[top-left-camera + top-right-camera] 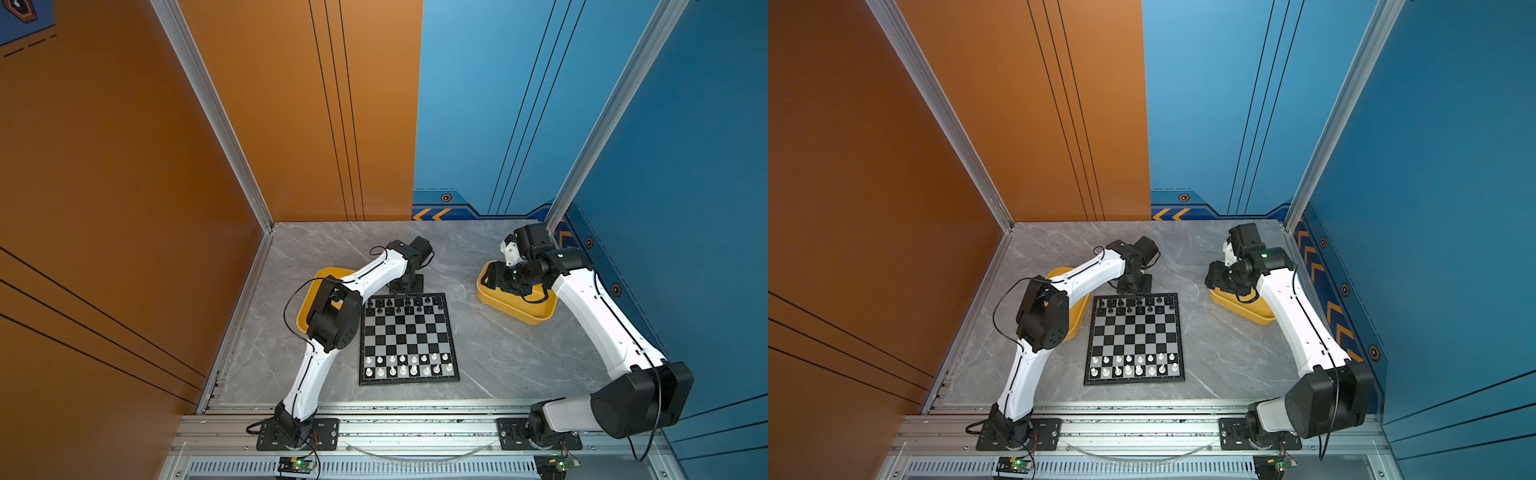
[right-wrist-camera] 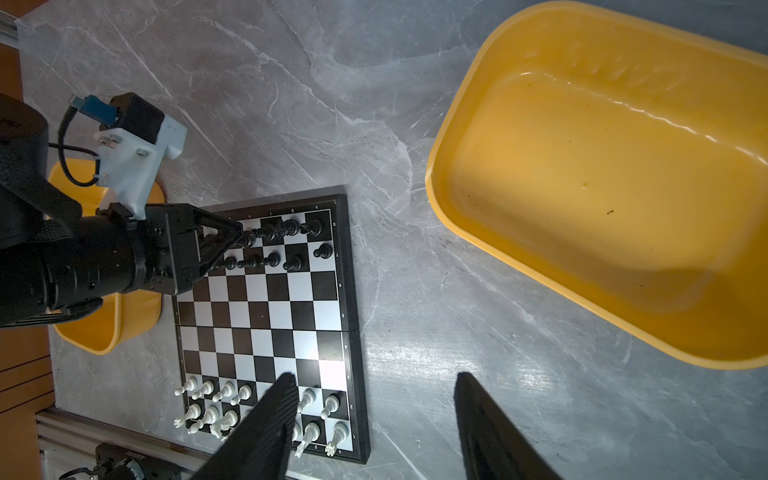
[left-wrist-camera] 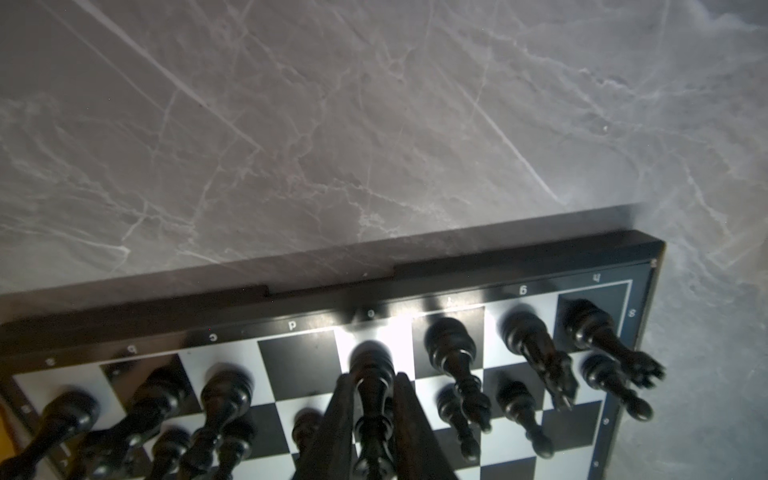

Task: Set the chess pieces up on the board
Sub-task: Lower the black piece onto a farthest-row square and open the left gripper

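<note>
The left tool [image 3: 372, 376] straddles a tall black piece [image 3: 372, 395] that stands on a pale back-row square of the board [image 1: 409, 332]. Its two fingers [image 3: 340, 415] sit close against the stem, and it cannot be told whether they pinch it or stand just clear. The dark square just beside it is bare. The other black chess pieces [image 1: 405, 305] crowd the far two rows, and the white chess pieces [image 1: 409, 365] line the near two. The right tool [image 2: 374, 376] hangs with its fingers apart and empty above the counter [image 1: 498, 353], between the board and an empty yellow tray [image 2: 457, 124]. The danger lies in the crowding. A finger lifting away at a slant could catch the piece's head or clip a neighbour, and such light, glossy men would likely topple one into the next.
</note>
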You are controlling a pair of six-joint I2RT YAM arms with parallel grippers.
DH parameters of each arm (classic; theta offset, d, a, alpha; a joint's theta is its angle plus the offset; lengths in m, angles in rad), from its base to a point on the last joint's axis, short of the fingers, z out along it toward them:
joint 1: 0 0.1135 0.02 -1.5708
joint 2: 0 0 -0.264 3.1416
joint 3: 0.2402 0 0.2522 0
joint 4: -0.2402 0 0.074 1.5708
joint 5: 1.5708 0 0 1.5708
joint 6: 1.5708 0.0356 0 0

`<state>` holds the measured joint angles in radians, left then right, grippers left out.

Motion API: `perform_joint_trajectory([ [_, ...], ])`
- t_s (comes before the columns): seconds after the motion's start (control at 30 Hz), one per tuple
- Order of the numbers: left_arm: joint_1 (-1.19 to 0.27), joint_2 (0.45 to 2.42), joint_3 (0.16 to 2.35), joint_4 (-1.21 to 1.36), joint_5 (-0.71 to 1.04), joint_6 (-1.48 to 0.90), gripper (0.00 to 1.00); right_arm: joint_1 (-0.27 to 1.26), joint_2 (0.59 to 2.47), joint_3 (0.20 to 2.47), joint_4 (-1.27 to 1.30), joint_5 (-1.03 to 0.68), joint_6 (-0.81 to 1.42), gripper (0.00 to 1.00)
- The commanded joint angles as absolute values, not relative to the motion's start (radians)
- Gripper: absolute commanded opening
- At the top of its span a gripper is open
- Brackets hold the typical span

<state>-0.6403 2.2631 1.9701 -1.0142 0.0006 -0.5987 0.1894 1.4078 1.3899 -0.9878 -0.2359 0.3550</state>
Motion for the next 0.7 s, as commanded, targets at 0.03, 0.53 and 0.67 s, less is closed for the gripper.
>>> perform_joint_trajectory([
  [0.03, -0.629, 2.273, 1.977, -1.036, -0.028, -0.588, 0.21, 0.187, 1.394, 1.392, -1.020, -0.244, 0.344, 0.63],
  [0.53, -0.617, 2.234, 2.000, -1.037, -0.046, -0.584, 0.38, 0.188, 1.425, 1.426, -1.021, -0.253, 0.334, 0.63],
  [0.67, -0.607, 2.200, 2.009, -1.037, -0.054, -0.583, 0.43, 0.197, 1.445, 1.449, -1.020, -0.253, 0.331, 0.63],
])
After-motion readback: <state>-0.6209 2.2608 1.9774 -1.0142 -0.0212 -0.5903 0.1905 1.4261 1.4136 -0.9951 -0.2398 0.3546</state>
